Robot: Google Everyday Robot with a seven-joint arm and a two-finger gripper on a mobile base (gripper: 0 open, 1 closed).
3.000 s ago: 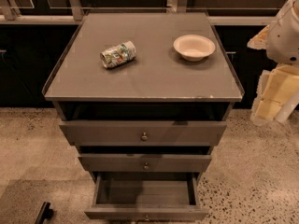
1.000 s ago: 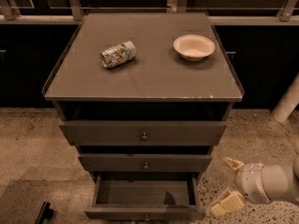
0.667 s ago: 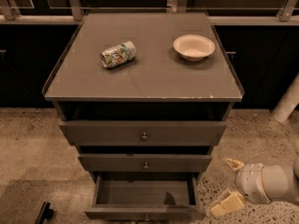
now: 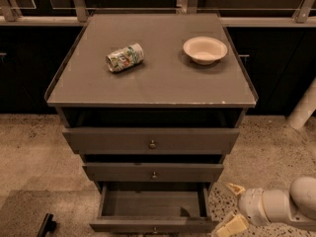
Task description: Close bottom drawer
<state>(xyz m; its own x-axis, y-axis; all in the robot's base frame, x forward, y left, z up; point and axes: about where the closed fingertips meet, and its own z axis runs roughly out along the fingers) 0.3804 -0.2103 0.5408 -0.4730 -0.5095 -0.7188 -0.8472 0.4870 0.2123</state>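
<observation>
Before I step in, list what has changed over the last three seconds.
The gripper swung down from beside the cabinet top to a low spot just right of the bottom drawer, fingers spread, holding nothing. It is still moving there. The bottom drawer is still pulled out; the can and bowl have not moved.

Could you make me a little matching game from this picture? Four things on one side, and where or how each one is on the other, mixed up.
Things:
1. can
2. bowl
3. bottom drawer
4. gripper

Places and states:
A. pulled out, open
B. low near the floor, beside the open drawer's front corner, fingers apart
C. lying on its side on the cabinet top
D. standing upright on the cabinet top

Pairs: 1-C, 2-D, 3-A, 4-B
</observation>
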